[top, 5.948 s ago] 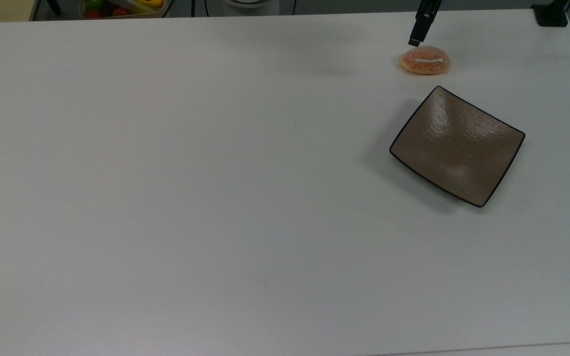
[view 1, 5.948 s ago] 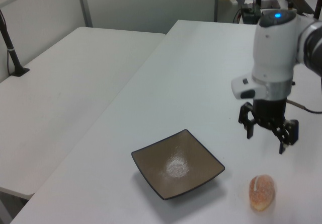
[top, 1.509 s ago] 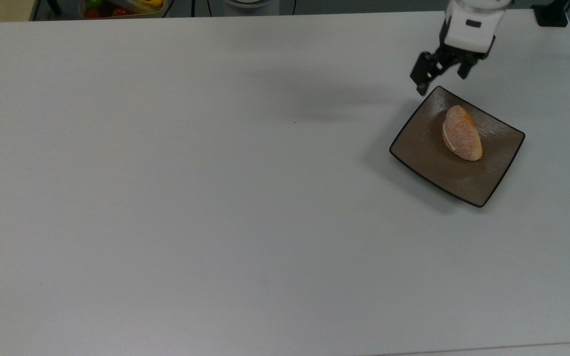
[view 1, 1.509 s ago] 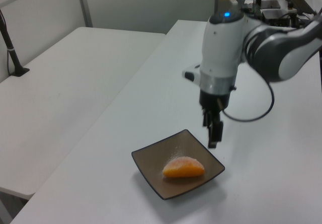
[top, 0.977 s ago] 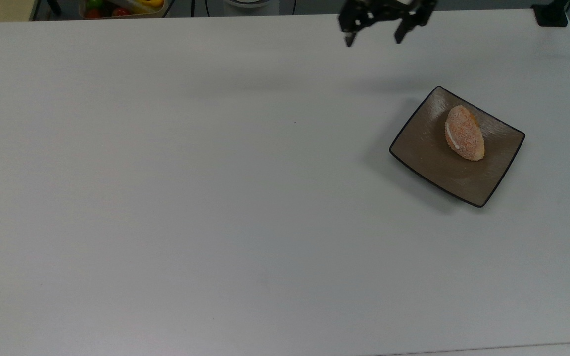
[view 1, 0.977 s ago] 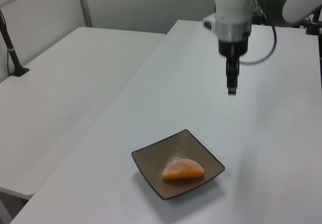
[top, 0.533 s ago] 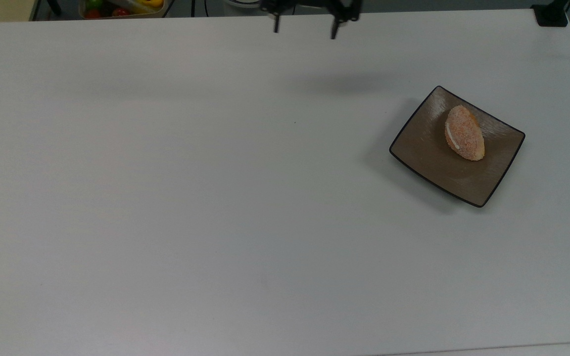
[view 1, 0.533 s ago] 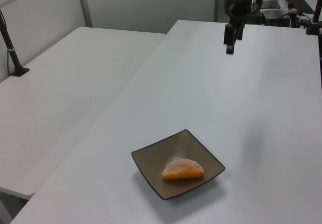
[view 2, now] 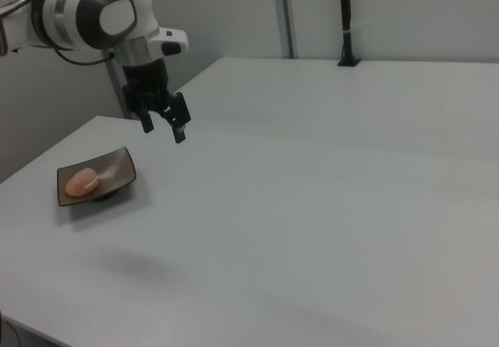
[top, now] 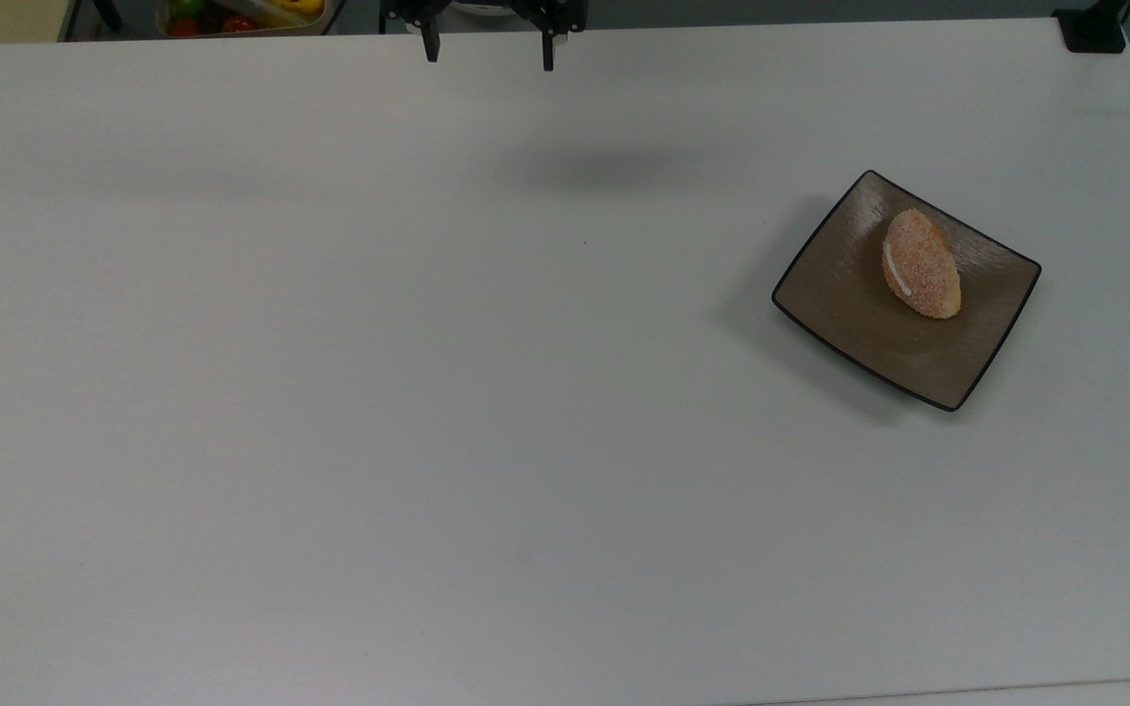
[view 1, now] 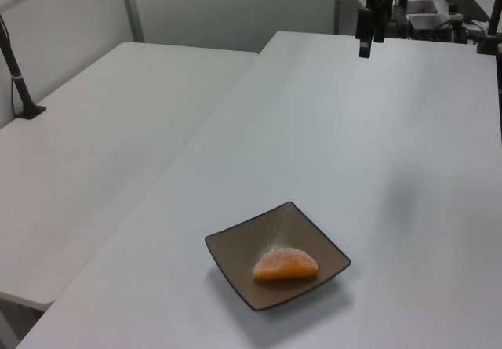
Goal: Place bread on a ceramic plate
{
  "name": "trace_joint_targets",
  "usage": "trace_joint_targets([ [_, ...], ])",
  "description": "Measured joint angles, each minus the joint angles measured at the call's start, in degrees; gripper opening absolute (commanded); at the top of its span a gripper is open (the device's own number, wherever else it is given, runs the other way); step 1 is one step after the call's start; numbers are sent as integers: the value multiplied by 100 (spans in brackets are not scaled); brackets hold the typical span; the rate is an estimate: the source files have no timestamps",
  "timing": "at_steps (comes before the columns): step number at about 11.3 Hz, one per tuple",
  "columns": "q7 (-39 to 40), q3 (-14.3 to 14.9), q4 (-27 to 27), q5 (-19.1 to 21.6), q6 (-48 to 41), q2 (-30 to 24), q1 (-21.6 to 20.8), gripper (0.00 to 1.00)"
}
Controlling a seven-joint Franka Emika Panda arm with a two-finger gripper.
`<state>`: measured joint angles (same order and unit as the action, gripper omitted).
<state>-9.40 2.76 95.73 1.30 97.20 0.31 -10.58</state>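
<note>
Bread: small oval bun with a grainy, sugary golden-orange crust and a short white stripe along one side in the top view; it lies on the ceramic plate, toward the plate's upper-right part in the top view.
Bread from the side: in the left view the bun looks like a smooth orange half-dome with a pale sugared top; in the right view it is a pale orange lump with a white band.
Ceramic plate: square, glossy brown, thin black rim, corners slightly upturned, fine brushed texture; set cornerwise to the table edges.
Plate contents: the bun alone, much smaller than the plate.
Table: flat matte white top carrying the plate; a second white table stands alongside at the left view's left.
Gripper: black two-finger gripper, fingers spread wide and holding nothing, at the top view's upper edge, well apart from the plate.
Gripper height: the right view shows it hanging above the table surface, fingers pointing down, on a white and grey arm; the left view sees it edge-on at the far end of the table.
Bin: a container of coloured items sits beyond the table's far edge in the top view.
Post: a dark upright post stands on the far table in the right view.
</note>
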Motion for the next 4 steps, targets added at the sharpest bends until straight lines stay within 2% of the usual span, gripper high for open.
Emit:
trace_joint_targets([
  [4,129,2,78,212,127,1,53,100],
])
